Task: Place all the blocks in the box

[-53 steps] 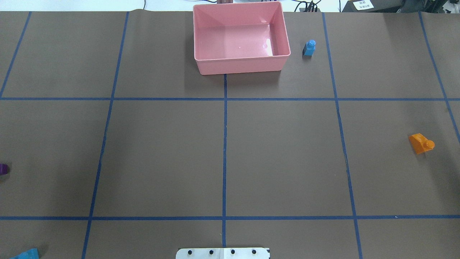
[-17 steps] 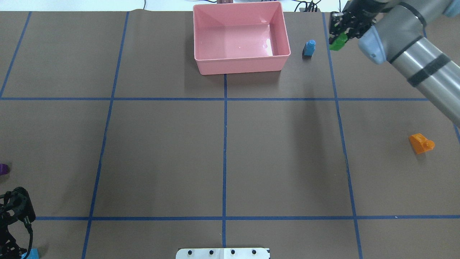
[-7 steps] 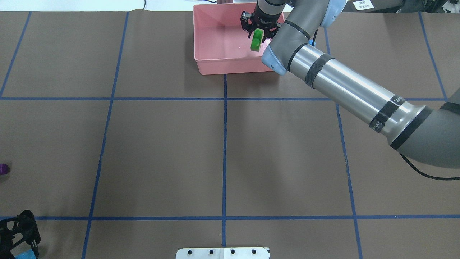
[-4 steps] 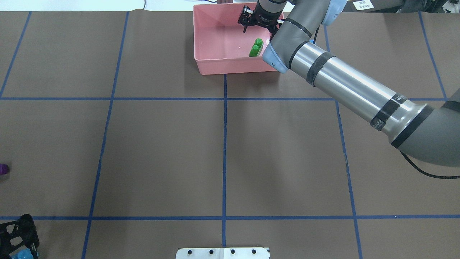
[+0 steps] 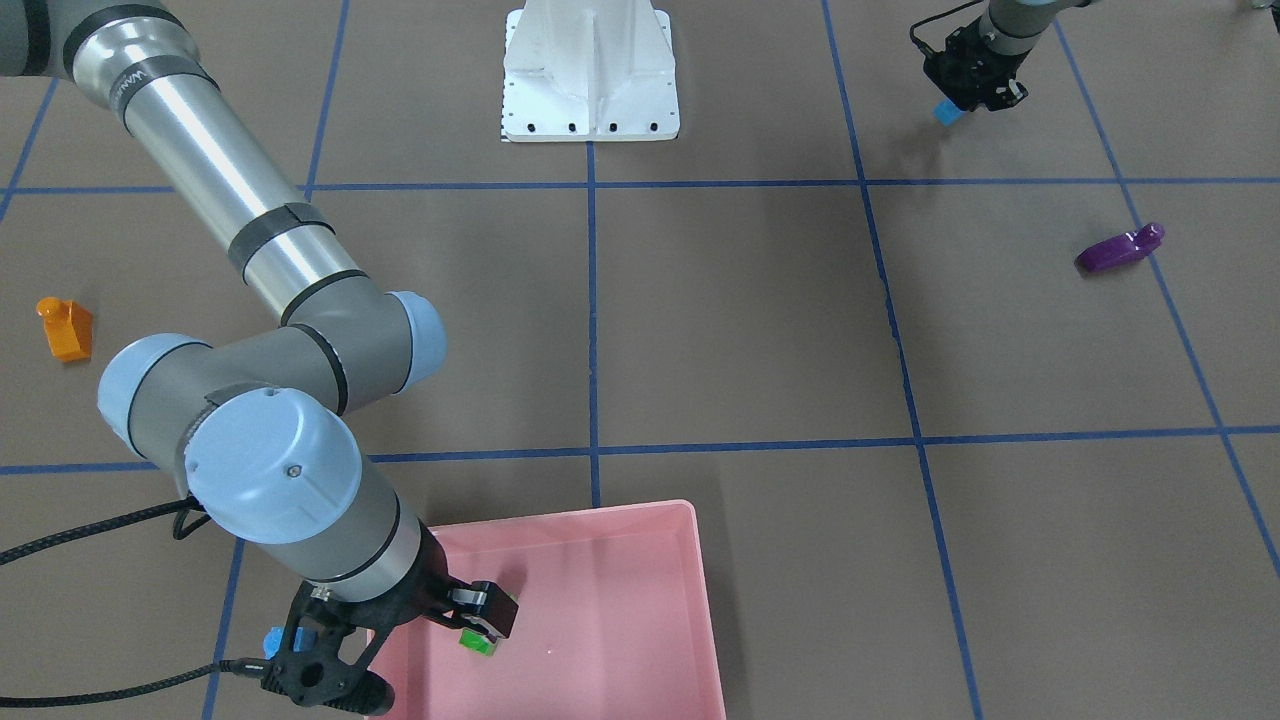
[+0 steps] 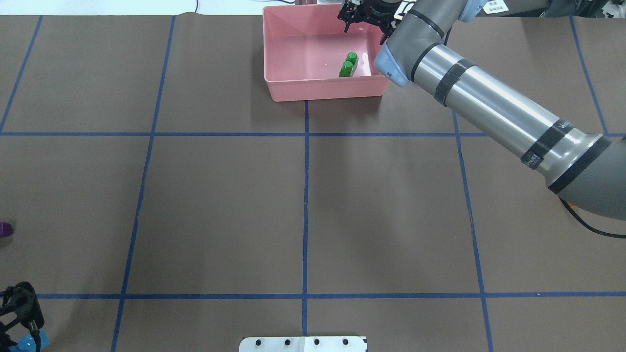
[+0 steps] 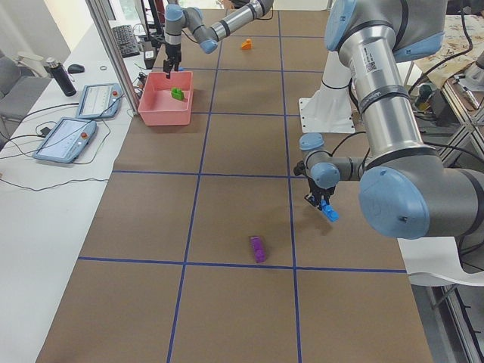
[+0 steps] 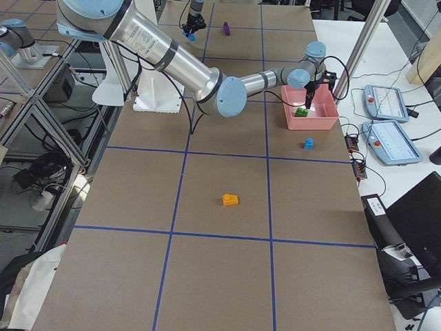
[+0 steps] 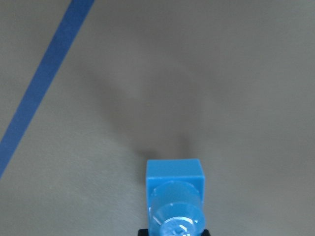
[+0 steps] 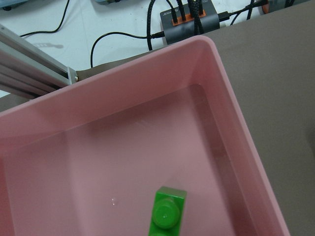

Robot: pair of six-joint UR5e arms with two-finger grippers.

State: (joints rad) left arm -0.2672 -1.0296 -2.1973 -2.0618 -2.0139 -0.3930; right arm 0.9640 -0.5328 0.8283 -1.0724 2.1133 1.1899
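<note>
**Right gripper** (image 6: pixel 364 22): hanging over the far side of the box (image 6: pixel 318 91). Its jaws are standing spread and holding nothing.

**Green block** (image 6: pixel 348 65): lying on the box floor toward the wall on the right arm's side, below the fingers and clear of them. Its long axis is running roughly near-to-far from the robot. Counting as stowed.

**Cube** (image 8: pixel 308 143): sitting on the table just beside the box, outside that same wall. The right forearm is hiding it from the overhead view.

**Governing relation:** the cube is lying sideways from the spread jaws, just across the box wall, and the right arm is much the nearer of the two. The likely next pick is therefore calling for a short shift outward over the rim and a descent. A cube is offering no long axis to line up with.

**Left gripper** (image 5: pixel 968 95): working at the robot's near-left corner of the table, well apart from the box. It is appearing to pinch the bar (image 9: pixel 174 189), which is showing end-on right at the jaws in the wrist view. The fingers themselves are falling outside that frame.

**Purple block** (image 5: pixel 1120 250): lying on the left arm's side, near that arm.

**Orange block** (image 5: pixel 66 330): lying on the right arm's side, far from the box.

**Tally:** one block in the box, four outside it.
</note>
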